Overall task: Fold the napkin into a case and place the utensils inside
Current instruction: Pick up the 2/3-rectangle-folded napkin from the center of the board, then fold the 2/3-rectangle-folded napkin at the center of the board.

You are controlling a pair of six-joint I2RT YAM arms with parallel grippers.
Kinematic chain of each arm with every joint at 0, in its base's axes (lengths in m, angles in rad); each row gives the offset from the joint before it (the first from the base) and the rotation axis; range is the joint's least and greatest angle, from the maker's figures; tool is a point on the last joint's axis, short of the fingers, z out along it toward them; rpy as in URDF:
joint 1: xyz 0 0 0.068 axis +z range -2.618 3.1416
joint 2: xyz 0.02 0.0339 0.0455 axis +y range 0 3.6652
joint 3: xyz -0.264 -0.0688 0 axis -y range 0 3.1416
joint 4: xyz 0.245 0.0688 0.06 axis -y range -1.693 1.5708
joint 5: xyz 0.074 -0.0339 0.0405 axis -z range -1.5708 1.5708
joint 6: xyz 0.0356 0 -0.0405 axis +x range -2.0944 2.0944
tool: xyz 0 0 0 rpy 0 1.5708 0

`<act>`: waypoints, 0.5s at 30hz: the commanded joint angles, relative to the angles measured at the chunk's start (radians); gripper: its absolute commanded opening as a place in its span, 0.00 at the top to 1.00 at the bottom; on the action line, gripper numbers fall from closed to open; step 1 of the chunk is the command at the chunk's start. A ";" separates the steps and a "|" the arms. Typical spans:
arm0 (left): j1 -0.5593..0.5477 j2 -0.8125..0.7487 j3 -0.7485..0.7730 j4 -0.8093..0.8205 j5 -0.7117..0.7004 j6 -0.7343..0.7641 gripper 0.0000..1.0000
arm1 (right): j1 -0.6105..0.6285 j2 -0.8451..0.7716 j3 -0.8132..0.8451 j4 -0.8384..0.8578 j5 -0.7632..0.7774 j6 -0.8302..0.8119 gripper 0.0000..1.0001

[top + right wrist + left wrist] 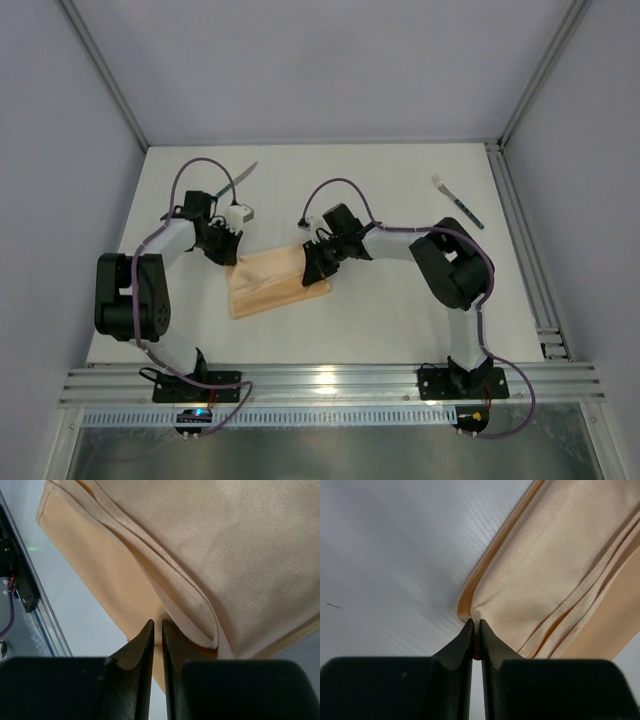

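The peach-orange napkin (pixel 272 281) lies folded into a flat band on the white table, between the arms. My left gripper (pixel 231 254) is at its far left corner and is shut on the cloth's folded edge; in the left wrist view the gripper (pixel 476 623) pinches the napkin (pixel 555 565). My right gripper (pixel 316 270) is at the napkin's right end; in the right wrist view the gripper (pixel 155 623) is closed on a layer of the napkin (pixel 235 555) beside a raised fold. The knife (pixel 243 176) lies at the back left, partly behind the left arm. The fork (pixel 458 203) lies at the back right.
A metal rail (pixel 525 250) runs along the table's right side and another (pixel 330 382) along the near edge, also seen in the right wrist view (pixel 35 605). Grey walls enclose the table on three sides.
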 commanded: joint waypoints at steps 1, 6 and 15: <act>-0.032 -0.119 -0.068 0.024 0.036 0.040 0.92 | -0.005 0.020 0.019 -0.008 0.038 0.029 0.85; -0.100 -0.219 -0.151 0.059 -0.018 0.071 1.00 | -0.017 0.039 0.027 -0.057 0.089 0.052 0.87; -0.213 -0.469 -0.272 0.065 -0.058 0.132 1.00 | -0.028 0.056 0.044 -0.079 0.141 0.094 0.87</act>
